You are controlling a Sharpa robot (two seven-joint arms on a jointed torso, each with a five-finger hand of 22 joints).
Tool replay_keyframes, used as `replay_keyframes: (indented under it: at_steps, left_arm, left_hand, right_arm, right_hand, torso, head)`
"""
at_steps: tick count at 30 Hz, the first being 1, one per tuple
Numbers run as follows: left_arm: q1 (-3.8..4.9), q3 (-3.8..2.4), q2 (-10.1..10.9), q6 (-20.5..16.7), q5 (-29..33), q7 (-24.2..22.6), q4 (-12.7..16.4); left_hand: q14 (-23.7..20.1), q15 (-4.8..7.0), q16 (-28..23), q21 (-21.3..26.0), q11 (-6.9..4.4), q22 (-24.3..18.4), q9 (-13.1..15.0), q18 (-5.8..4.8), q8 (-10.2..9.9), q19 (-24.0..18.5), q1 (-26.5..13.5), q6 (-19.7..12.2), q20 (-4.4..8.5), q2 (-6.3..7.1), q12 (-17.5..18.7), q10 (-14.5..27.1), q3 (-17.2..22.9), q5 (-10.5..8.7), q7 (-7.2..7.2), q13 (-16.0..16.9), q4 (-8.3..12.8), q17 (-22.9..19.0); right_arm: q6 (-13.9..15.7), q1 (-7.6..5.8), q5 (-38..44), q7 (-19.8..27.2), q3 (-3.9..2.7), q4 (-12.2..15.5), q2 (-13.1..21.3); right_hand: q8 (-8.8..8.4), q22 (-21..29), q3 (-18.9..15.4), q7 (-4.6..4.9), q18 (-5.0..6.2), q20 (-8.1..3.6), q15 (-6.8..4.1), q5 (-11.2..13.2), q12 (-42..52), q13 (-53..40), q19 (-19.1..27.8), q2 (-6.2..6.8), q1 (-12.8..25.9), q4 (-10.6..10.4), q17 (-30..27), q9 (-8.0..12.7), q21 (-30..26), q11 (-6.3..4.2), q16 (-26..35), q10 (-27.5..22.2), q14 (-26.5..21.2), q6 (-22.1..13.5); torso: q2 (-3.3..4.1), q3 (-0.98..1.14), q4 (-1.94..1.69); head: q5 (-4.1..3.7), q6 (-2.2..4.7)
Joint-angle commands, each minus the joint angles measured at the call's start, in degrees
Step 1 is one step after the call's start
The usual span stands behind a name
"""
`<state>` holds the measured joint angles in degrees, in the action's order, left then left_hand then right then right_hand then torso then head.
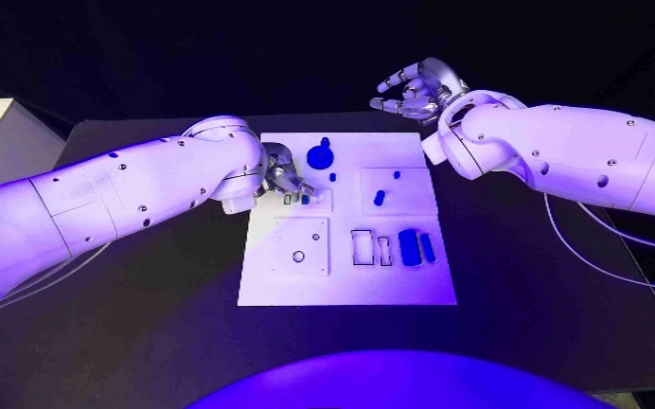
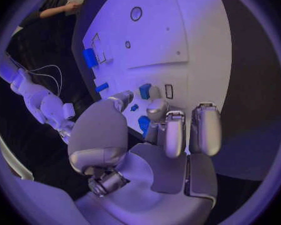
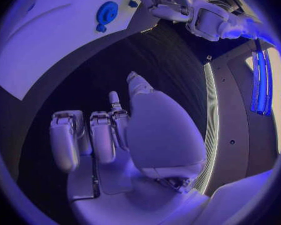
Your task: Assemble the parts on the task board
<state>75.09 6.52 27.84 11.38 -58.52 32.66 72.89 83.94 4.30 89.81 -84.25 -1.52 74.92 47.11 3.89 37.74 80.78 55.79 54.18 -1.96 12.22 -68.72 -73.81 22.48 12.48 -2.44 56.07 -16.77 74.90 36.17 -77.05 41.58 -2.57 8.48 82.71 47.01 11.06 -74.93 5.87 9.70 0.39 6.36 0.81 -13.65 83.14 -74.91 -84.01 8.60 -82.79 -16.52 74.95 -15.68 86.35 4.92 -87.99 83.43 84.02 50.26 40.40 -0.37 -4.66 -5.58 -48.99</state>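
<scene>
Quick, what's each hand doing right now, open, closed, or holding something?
Left hand: over the white task board, fingers near small blue parts; grasp cannot be told.
Right hand: open, holding nothing.

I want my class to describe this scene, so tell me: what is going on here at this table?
A two-armed robot is working at a white board holding small blue parts. Its left hand is down on the board's left side, fingers at a small blue piece beside a slot; whether it grips the piece is unclear. Its right hand is raised off the board beyond the far edge, fingers curled and holding nothing. A round blue knob and two blue bars sit elsewhere on the board.
</scene>
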Motion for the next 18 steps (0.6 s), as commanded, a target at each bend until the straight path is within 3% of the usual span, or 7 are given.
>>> replay_keyframes:
  at_steps: [1, 4, 8, 18]
  left_arm:
    - [-0.01, -0.25, 0.4, -1.6, 0.4, -1.1, 0.7]
    - [-0.01, -0.63, 0.9, -2.2, 0.5, -1.2, 1.3]
    - [0.01, -1.61, 1.8, -2.5, 0.7, -1.2, 2.0]
    - [0.88, -5.02, 4.6, -2.0, 3.8, -1.7, 2.7]
  left_hand:
    - [6.1, 0.25, 0.2, 0.4, -0.01, 1.3, 0.0, -0.75, -0.3, 0.4, 0.2, 0.4, 0.02, -0.13, -0.3, -0.1, -0.6, -0.47, 0.17, 0.1, 0.1, 15.1]
    - [6.1, 0.25, 0.2, 0.4, -0.01, 1.3, 0.0, -0.74, -0.3, 0.4, 0.2, 0.4, 0.02, -0.15, -0.2, 0.0, -0.6, -0.53, 0.17, 0.0, 0.0, 15.1]
    - [6.1, 0.25, 0.2, 0.4, 0.01, 1.1, 0.0, -0.71, -0.4, 0.3, 0.4, 0.3, 0.03, -0.3, 0.0, 0.2, -0.7, -0.51, 0.16, -0.3, 0.1, 15.1]
    - [5.4, -0.53, -0.8, 2.1, 0.93, -2.0, 0.5, -0.01, -0.8, -2.0, 6.2, -2.6, -0.47, -1.9, 3.0, 4.2, -0.6, 0.49, -0.87, -4.7, 0.4, 13.4]
  right_arm:
    - [-0.7, 0.06, 0.4, 0.6, -0.01, 0.0, 0.0]
    - [-0.7, 0.09, 0.4, 0.6, -0.01, 0.0, 0.0]
    - [-0.8, 0.13, 0.3, 0.6, -0.01, -0.1, -0.1]
    - [-0.9, 0.2, 0.2, 0.7, 0.0, -0.5, 0.0]
  right_hand:
    - [0.21, -12.3, 0.2, 0.08, 0.62, -0.11, -0.34, 0.1, -0.4, -8.9, -4.3, -0.02, 0.6, 0.0, 9.5, 0.0, -0.3, -0.01, 0.3, -0.3, 4.5, -0.3]
    - [0.21, -12.3, 0.2, 0.08, 0.62, -0.11, -0.34, 0.1, -0.4, -8.9, -4.3, -0.02, 0.6, 0.0, 9.5, 0.0, -0.3, -0.01, 0.3, -0.3, 4.5, -0.3]
    - [0.21, -12.3, 0.2, 0.08, 0.62, -0.11, -0.34, 0.1, -0.4, -8.9, -4.3, -0.02, 0.6, 0.0, 9.5, 0.0, -0.3, -0.01, 0.3, -0.3, 4.5, -0.3]
    - [0.21, -12.3, 0.2, 0.08, 0.62, -0.11, -0.34, 0.1, -0.4, -8.9, -4.3, -0.02, 0.6, 0.0, 9.5, 0.0, -0.3, -0.01, 0.3, -0.3, 4.5, -0.3]
  torso:
    - [-0.05, 0.0, -0.02]
    - [-0.1, 0.03, -0.02]
    - [-0.06, 0.04, 0.0]
    - [-0.05, 0.07, 0.02]
  head:
    - [0.09, 0.04]
    - [0.08, 0.1]
    - [0.09, 0.38]
    - [0.11, 1.41]
